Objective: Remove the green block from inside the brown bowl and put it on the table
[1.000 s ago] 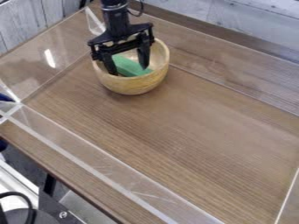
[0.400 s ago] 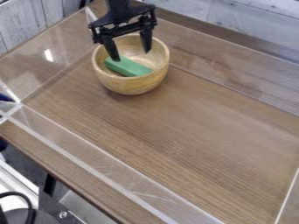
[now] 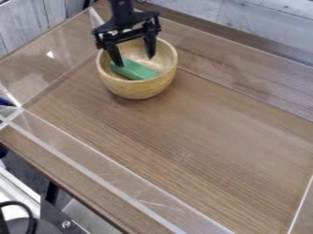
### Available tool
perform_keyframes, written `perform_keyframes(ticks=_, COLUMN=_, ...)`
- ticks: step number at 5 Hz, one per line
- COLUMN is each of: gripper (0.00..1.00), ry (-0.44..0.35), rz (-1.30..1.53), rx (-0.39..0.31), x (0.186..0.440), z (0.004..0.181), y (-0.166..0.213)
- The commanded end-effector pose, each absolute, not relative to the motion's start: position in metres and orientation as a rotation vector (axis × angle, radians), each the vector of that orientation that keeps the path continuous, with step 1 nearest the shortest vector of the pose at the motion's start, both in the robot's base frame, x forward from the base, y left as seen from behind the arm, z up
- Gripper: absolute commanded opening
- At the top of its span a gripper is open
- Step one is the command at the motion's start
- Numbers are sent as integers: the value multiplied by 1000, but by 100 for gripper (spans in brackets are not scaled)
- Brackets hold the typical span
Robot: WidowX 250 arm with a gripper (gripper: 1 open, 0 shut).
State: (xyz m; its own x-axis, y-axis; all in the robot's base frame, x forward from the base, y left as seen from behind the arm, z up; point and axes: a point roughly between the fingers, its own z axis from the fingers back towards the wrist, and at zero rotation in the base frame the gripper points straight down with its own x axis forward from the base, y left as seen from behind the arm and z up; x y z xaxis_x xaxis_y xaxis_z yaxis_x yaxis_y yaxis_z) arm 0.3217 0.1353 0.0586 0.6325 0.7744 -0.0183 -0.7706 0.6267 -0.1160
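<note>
The brown bowl [image 3: 137,75] stands on the table [image 3: 184,146] toward its far left side. Inside it lies the green block [image 3: 134,69], a flat bright green bar slanting across the bowl's bottom. My black gripper [image 3: 128,50] hangs over the bowl's far rim, open, with its fingers [image 3: 149,46] spread and pointing down above the block's far end. Nothing is between the fingers. The gripper's body hides part of the bowl's far rim.
A low clear acrylic wall [image 3: 73,174] runs around the tabletop. Wide bare wood stretches in front of and to the right of the bowl. Grey planks [image 3: 31,23] lie beyond the far left wall.
The gripper rose out of the bowl and drew back toward the far rim, then dropped slightly again. It stayed open. The green block remains in the bowl.
</note>
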Motion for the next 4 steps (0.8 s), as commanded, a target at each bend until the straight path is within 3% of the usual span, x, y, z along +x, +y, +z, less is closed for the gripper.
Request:
perform_keyframes(ticks=1, gripper=100, ry=-117, rz=791, rx=-92, x=334, z=67, y=136)
perform_keyframes(ticks=2, gripper=100, ry=-111, rz=806, rx=-100, x=338, z=63, y=130)
perform_keyframes(ticks=3, gripper=0, ry=-105, rz=821, rx=-109, x=342, z=59, y=126)
perform_keyframes(ticks=4, gripper=0, ry=-108, rz=824, rx=-95, x=343, z=55, y=126)
